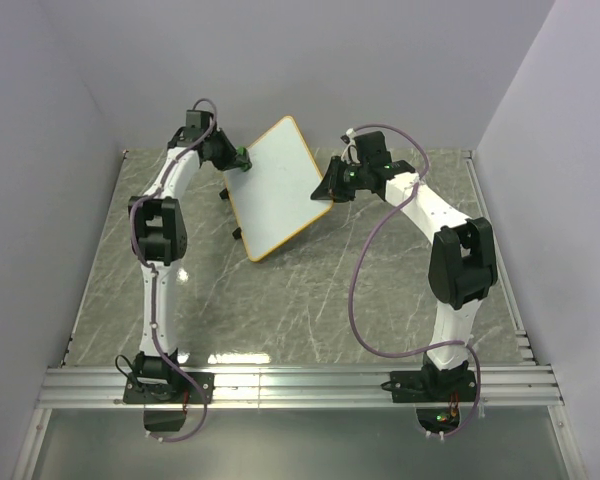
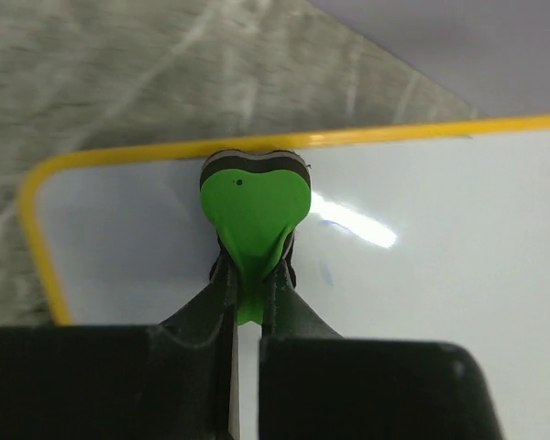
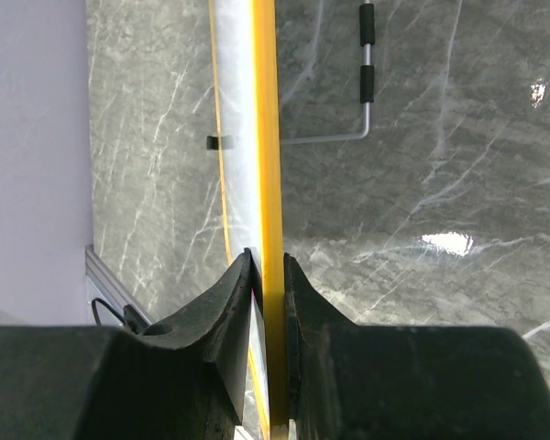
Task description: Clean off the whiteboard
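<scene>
The whiteboard [image 1: 278,188], white with a yellow-orange rim, is held tilted above the table. My right gripper [image 1: 329,185] is shut on its right edge; in the right wrist view the rim [image 3: 268,137] runs edge-on between my gripper's [image 3: 268,275] fingers. My left gripper [image 1: 236,158] is shut on the green-and-black eraser [image 2: 254,206] and presses it to the board's face [image 2: 440,302] near the top left corner. A faint blue mark [image 2: 327,271] shows right of the eraser.
The board's black feet [image 1: 238,232] hang off its left edge above the grey marble table [image 1: 310,300]. A wire stand with black grips [image 3: 366,55] shows behind the board. Pale walls close in on three sides; an aluminium rail [image 1: 300,385] runs along the near edge.
</scene>
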